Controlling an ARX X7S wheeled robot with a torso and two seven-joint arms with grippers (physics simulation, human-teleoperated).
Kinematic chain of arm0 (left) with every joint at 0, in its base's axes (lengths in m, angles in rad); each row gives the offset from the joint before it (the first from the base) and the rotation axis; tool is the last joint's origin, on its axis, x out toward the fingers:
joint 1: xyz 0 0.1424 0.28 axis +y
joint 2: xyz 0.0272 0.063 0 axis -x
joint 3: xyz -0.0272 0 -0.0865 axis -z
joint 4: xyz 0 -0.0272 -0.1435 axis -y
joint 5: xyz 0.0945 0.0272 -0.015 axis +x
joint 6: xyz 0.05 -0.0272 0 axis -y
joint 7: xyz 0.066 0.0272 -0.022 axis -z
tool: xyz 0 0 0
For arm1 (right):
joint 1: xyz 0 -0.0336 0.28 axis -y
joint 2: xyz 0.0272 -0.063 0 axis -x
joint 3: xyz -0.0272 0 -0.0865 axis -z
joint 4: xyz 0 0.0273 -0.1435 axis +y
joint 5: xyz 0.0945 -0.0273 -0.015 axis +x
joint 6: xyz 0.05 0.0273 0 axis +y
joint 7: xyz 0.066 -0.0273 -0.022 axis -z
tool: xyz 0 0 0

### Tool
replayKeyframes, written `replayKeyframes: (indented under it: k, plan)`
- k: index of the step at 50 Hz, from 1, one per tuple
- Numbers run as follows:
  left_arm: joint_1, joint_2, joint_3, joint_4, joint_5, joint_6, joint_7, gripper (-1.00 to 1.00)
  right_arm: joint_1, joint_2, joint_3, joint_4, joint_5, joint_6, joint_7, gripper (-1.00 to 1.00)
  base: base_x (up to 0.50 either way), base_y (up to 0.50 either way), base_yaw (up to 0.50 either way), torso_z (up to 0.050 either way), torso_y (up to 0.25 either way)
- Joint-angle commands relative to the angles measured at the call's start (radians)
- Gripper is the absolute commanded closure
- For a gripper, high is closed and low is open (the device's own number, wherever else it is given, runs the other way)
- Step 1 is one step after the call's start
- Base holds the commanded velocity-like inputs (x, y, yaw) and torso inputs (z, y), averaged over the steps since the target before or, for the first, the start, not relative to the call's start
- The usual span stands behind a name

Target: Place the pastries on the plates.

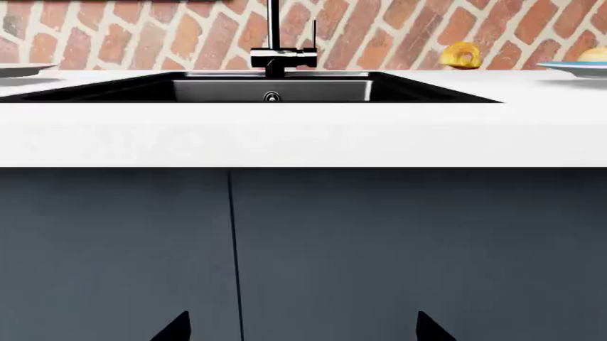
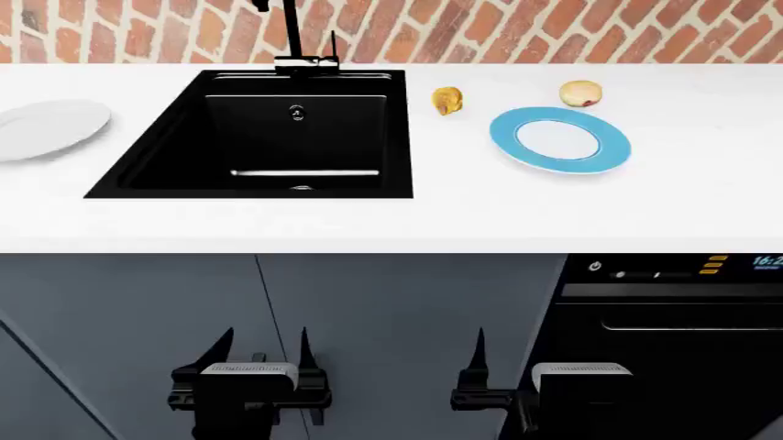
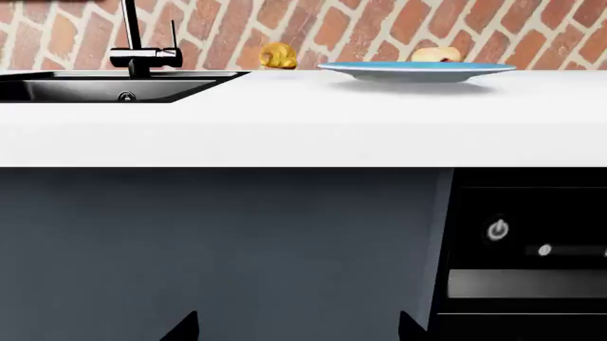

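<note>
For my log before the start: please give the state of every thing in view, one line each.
croissant: on counter, not plated
bun: on counter behind blue plate, not plated
blue-rimmed plate: empty
grey-white plate: empty
sink: empty
left gripper: open, low, holding nothing
right gripper: open, low, holding nothing

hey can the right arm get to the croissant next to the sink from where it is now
Probably yes. The right gripper hangs open below the countertop edge, and the croissant lies in the open between the sink and the blue plate, with nothing over it. The arm must rise first.

Bright, even light; perhaps slightly soft
</note>
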Motion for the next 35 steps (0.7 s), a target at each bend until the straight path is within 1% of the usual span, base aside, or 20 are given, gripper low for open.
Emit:
replayKeyframes:
  k: [1,12,35]
  plan:
    - [-0.001,-0.016,0.018,0.0,-0.016,0.0,-0.019,-1.0,0.001,0.014,-0.018,0.006,0.021,-0.015,0.02,-1.0,0.0,0.0,0.0,0.0,0.0]
    - [-0.018,-0.042,0.065,-0.013,-0.041,-0.007,-0.061,-1.0,0.004,0.047,-0.061,0.011,0.034,-0.001,0.065,-1.0,0.0,-0.02,0.0,0.0,0.0]
    - [-0.013,-0.08,0.101,-0.005,-0.088,-0.007,-0.094,-1.0,0.012,0.081,-0.1,0.018,0.05,0.001,0.112,-1.0,0.0,-0.5,0.0,0.0,0.0]
